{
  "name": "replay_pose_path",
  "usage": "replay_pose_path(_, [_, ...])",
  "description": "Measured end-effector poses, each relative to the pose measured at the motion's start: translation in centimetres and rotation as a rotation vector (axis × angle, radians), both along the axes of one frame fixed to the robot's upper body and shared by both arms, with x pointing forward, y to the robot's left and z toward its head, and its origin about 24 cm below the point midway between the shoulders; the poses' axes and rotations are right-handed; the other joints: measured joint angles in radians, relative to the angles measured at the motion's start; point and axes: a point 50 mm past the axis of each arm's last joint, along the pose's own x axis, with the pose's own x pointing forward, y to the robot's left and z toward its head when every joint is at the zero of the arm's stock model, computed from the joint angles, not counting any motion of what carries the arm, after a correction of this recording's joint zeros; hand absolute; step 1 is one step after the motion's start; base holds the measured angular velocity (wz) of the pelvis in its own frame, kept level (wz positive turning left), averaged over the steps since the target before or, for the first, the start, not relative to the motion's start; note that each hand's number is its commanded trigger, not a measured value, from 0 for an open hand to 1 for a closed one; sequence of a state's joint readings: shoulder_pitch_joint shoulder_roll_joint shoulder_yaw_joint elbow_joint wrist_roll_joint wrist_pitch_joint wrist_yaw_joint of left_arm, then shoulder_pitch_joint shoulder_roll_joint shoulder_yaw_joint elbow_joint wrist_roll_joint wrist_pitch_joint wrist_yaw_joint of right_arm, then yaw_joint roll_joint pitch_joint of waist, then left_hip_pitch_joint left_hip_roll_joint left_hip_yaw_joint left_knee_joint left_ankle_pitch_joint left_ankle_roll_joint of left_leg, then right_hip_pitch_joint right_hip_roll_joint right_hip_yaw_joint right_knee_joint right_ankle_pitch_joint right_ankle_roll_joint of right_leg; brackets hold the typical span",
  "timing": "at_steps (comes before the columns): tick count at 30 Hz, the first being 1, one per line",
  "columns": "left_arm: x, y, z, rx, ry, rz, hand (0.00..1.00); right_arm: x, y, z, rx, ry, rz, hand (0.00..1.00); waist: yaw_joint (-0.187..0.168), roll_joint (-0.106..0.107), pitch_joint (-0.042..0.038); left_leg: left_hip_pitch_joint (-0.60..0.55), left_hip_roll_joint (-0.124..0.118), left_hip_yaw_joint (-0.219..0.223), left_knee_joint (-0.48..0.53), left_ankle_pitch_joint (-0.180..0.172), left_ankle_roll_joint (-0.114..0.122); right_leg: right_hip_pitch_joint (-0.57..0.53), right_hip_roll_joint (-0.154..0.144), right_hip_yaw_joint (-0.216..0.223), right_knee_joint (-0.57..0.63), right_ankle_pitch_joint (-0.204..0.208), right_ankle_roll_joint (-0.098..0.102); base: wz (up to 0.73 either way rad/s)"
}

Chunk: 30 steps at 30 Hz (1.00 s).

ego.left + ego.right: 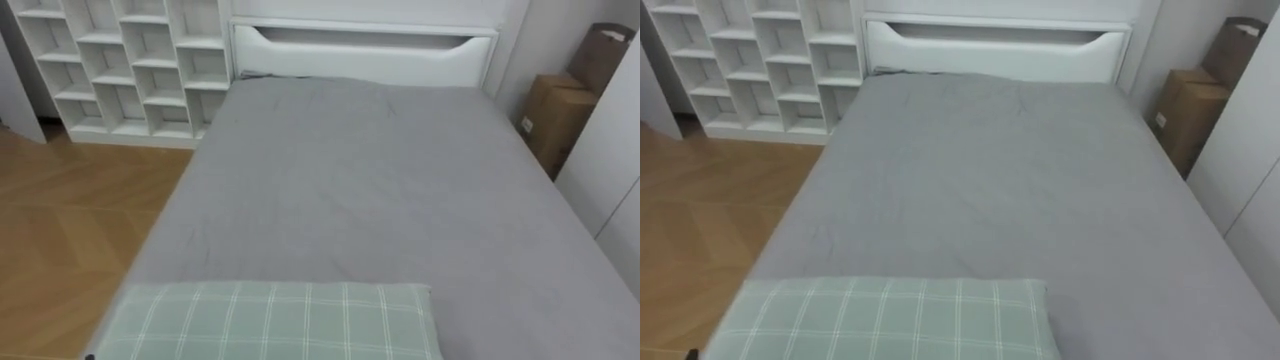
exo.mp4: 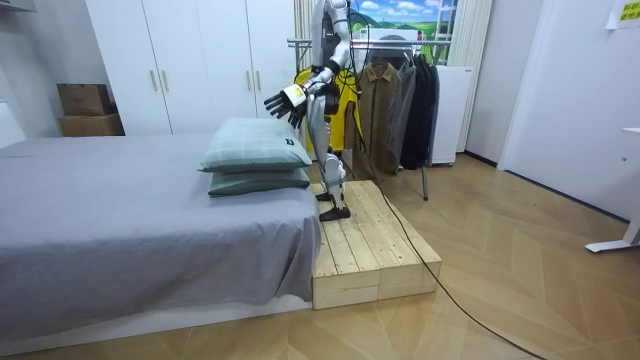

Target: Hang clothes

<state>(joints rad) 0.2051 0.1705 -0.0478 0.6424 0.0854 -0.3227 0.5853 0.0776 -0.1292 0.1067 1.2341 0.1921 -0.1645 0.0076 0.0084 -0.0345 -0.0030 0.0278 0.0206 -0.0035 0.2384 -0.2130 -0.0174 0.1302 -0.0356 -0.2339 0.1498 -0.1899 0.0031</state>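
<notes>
Rm view, L to R: grey bed (image 2: 120, 210), two green pillows (image 2: 255, 150) stacked at its end. Robot stands on wood platform (image 2: 370, 250) facing the bed. Left hand (image 2: 283, 99) is over the pillows, fingers spread, empty. Right hand is partly hidden behind it, state can't tell. Clothes (image 2: 395, 100) at robot's 6 o'clock hang long axis vertical: khaki and dark coats.

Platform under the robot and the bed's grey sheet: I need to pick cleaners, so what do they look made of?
The platform looks like bare, unfinished pale wood: separate planks with seams show. The grey sheet seems a matte cloth, perhaps cotton or a blend, since it lies in soft creases without shine.
</notes>
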Motion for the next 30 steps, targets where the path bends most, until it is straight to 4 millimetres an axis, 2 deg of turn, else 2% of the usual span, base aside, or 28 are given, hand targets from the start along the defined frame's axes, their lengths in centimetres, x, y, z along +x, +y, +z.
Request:
replay_pose_path(7, [0.1, 0.6, 2.6, 0.078, -0.143, 0.054, 0.0, -0.2, -0.3, 0.0, -0.008, 0.004, -0.02, 0.0, 0.003, 0.003, 0.0011, 0.0, -0.004, -0.013, 0.0, 0.0, 0.0, 0.012, -0.002, -0.016, -0.008, -0.002, 0.002, 0.06])
replay_pose_path(12, [-0.5, 0.9, 2.7, 0.094, -0.153, 0.09, 0.0, -0.6, -0.4, 0.0, 0.0, 0.01, -0.043, 0.0, 0.023, 0.007, 0.0003, 0.002, -0.008, -0.018, -0.001, 0.001, 0.001, 0.014, -0.003, -0.015, -0.014, -0.002, 0.002, 0.03])
replay_pose_path(15, [-1.6, 1.3, 1.9, 0.091, -0.107, 0.123, 0.0, -1.1, -0.5, -0.1, -0.004, 0.025, -0.06, 0.0, 0.028, 0.009, 0.0007, 0.002, -0.012, -0.025, -0.004, 0.001, 0.002, 0.015, -0.006, -0.022, -0.014, -0.002, 0.003, 0.06])
replay_pose_path(19, [-5.2, 2.0, -0.9, 0.049, 0.068, 0.204, 0.0, -1.2, -0.5, -0.1, -0.002, 0.032, -0.06, 0.0, 0.029, 0.012, 0.0023, 0.015, -0.018, -0.025, -0.016, 0.002, 0.003, 0.029, -0.011, -0.022, -0.015, -0.007, 0.01, 0.0])
replay_pose_path(23, [-9.2, 2.6, -3.0, 0.03, 0.254, 0.254, 0.0, -1.3, -0.8, -0.1, -0.004, 0.028, -0.092, 0.0, 0.052, 0.011, 0.0026, 0.022, -0.019, -0.02, -0.025, 0.001, 0.004, 0.028, -0.012, -0.016, -0.017, -0.008, 0.011, -0.02])
replay_pose_path(26, [-12.0, 3.0, -3.9, 0.022, 0.372, 0.304, 0.0, -1.5, -0.8, -0.1, -0.002, 0.034, -0.091, 0.0, 0.053, 0.013, 0.0024, 0.028, -0.019, -0.019, -0.026, 0.001, 0.004, 0.034, -0.013, -0.018, -0.016, -0.008, 0.011, -0.01])
replay_pose_path(30, [-14.4, 3.2, -4.4, 0.011, 0.467, 0.369, 0.0, -2.1, -0.7, -0.3, 0.002, 0.068, -0.099, 0.0, 0.052, 0.015, 0.0037, 0.031, -0.02, -0.02, -0.03, 0.0, 0.006, 0.044, -0.014, -0.019, -0.018, -0.009, 0.013, 0.0])
